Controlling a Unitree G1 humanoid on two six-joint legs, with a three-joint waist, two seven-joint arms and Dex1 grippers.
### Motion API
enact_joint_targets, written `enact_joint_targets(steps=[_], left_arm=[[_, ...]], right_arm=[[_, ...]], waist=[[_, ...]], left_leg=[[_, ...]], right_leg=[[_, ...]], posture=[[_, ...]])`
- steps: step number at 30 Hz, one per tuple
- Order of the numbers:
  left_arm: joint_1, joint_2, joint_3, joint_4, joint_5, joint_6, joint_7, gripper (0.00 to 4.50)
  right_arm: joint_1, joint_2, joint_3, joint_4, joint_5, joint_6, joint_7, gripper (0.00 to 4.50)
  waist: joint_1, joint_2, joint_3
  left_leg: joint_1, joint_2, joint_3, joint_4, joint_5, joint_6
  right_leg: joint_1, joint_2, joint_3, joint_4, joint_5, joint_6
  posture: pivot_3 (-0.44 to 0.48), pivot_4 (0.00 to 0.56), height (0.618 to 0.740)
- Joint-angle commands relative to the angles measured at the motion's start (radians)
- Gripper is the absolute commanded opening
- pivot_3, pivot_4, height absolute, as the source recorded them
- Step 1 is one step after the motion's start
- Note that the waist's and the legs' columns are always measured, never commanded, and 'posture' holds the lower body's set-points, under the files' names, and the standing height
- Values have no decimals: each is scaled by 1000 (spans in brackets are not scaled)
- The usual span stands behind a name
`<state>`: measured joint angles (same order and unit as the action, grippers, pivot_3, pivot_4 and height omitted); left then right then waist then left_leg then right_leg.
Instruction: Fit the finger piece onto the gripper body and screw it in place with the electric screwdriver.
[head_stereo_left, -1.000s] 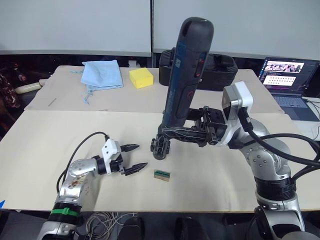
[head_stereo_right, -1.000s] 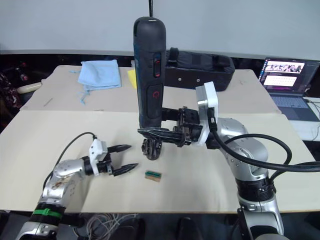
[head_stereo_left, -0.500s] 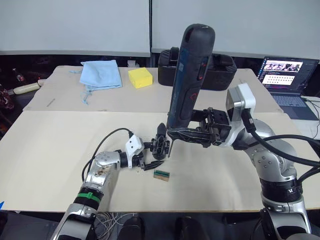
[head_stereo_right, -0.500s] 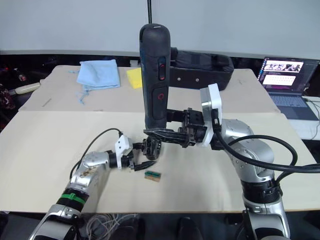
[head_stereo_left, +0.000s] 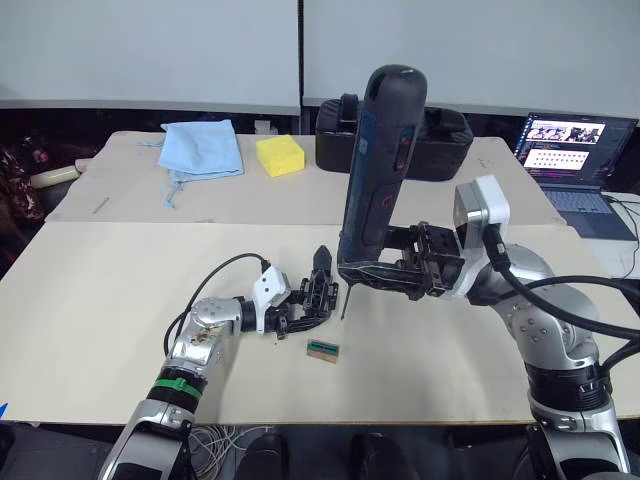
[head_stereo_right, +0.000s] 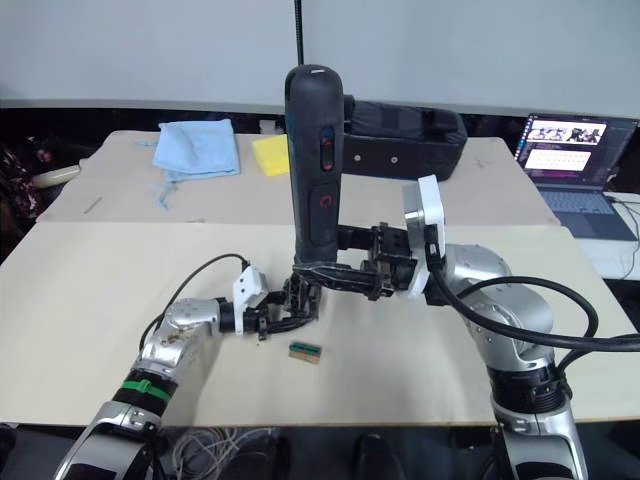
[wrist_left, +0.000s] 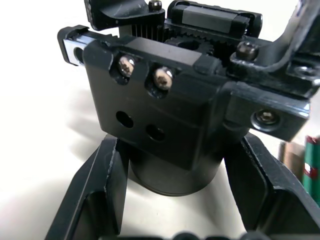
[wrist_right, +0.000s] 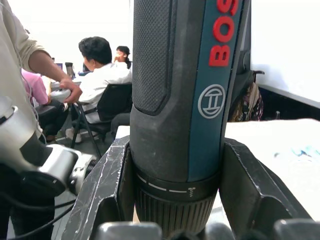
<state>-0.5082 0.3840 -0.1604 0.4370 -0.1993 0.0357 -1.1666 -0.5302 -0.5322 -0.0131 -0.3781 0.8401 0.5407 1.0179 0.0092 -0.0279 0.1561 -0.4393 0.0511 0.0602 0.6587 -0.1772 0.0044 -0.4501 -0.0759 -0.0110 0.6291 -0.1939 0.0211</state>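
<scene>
The left pincer (head_stereo_left: 300, 312) is clamped on the gripper body (wrist_left: 170, 120) on the surface; the right pincer (head_stereo_left: 372, 270) grips the electric screwdriver (head_stereo_left: 378, 170) (upright), so screwing remains

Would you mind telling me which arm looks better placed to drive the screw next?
The right. Its gripper already clamps the electric screwdriver upright, bit pointing down beside the gripper body. The left gripper is closed around that body, steadying it on the table.
</scene>
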Motion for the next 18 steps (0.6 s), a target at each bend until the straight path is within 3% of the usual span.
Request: enact_joint_targets(steps=[1,5,10,14,15,18], left_arm=[[-64,10,-3,105,4,-106,-90,2289],[-131,-1,-2,254,34,-223,-116,2289],[-152,-15,6,326,33,-242,-140,2289],[-129,-17,23,301,26,-245,-122,4173],[-116,-17,30,284,20,-236,-117,4435],[-68,-12,51,222,1,-214,-102,4435]], right_arm=[[-6,-20,-46,-61,42,0,1,1929],[-2,-35,-49,-76,57,15,-7,1929],[-4,-40,-51,-88,67,31,-22,1929],[-4,-42,-51,-90,72,34,-30,1929],[-4,-41,-49,-89,72,34,-31,1929],[-1,-39,-46,-89,73,31,-34,1929]], waist=[[0,0,0],[1,-1,0],[1,-1,0],[2,-1,0],[1,-1,0],[-3,-1,0]], left_leg=[[0,0,0,0,0,0],[0,0,0,0,0,0],[0,0,0,0,0,0],[0,0,0,1,0,0],[0,0,0,1,0,0],[0,0,0,1,0,0]], right_leg=[[0,0,0,0,0,0],[0,0,0,0,-1,-1],[0,0,0,0,0,0],[0,0,0,0,0,1],[0,0,0,0,0,1],[0,0,0,0,1,2]], posture=[[0,150,740],[0,150,740],[0,150,740],[0,150,740],[0,150,740],[0,150,740]])
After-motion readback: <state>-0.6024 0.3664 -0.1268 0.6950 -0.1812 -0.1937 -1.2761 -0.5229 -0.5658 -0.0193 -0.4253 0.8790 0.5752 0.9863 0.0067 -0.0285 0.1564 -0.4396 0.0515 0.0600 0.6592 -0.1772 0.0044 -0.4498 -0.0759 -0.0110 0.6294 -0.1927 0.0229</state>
